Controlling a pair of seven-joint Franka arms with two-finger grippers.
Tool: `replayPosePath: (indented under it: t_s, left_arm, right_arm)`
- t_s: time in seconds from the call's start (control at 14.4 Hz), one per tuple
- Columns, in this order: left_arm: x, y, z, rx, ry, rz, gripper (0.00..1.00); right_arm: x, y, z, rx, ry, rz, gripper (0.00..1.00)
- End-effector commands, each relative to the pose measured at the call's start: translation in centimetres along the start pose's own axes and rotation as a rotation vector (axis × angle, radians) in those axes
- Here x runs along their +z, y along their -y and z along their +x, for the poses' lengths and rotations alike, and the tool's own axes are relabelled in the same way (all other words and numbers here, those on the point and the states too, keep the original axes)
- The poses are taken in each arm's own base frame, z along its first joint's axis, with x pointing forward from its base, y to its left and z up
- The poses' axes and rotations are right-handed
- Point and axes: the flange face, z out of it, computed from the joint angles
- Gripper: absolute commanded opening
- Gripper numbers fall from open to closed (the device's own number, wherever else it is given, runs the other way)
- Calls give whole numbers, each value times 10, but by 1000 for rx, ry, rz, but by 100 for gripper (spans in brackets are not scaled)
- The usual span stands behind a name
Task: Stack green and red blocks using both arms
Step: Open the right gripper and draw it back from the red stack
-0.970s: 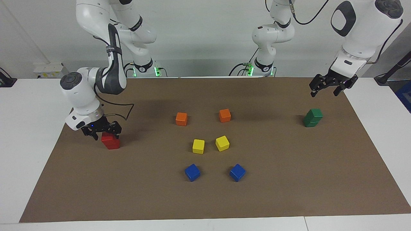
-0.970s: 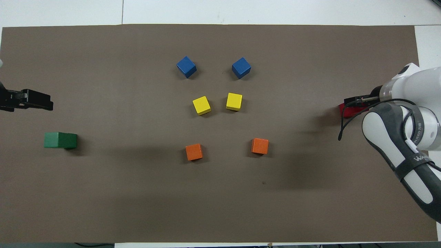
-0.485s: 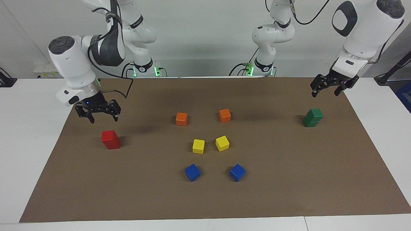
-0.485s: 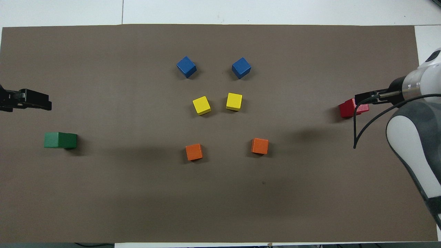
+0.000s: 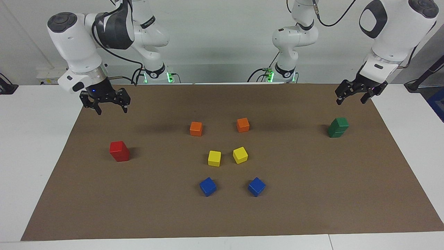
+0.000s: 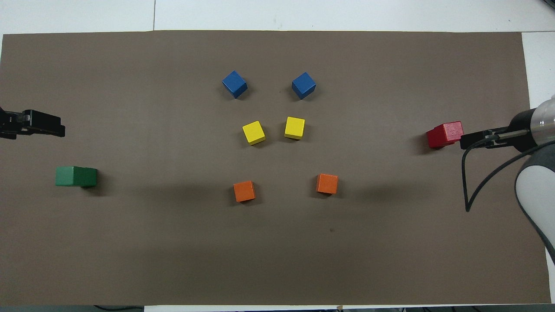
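Glossy red cubes [image 5: 119, 151] and green cubes [image 5: 338, 127] stand stacked; right gripper [image 5: 105, 103] and left gripper [image 5: 357, 91] spread, empty.

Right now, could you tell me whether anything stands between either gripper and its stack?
Nothing visible does. The right gripper hangs open above bare mat near the red stack; the left gripper likewise near the green stack.

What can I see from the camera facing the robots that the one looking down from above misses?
Only the facing view shows both grippers whole, with the right gripper and left gripper raised, jaws open, holding nothing. It also shows the red stack and green stack as two-high. Only the overhead view shows how squarely the top blocks sit. Both show the orange, yellow and blue cubes in pairs mid-mat.
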Motion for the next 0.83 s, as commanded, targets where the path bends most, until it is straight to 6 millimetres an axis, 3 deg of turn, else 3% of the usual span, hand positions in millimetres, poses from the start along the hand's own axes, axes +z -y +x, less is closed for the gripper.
replayPosePath:
  t_s: [0.0,0.21,0.76]
  left_arm:
    - [-4,2,5,-17,-3,-15,100]
    - [-4,2,5,-15,-3,-15,100]
    - [-3,1,5,-15,-3,-15,100]
  right_arm:
    - [-36,-3,-1,13,28,14,100]
    - [-53,-9,6,23,48,18,100]
    - [-48,-8,7,23,57,18,100]
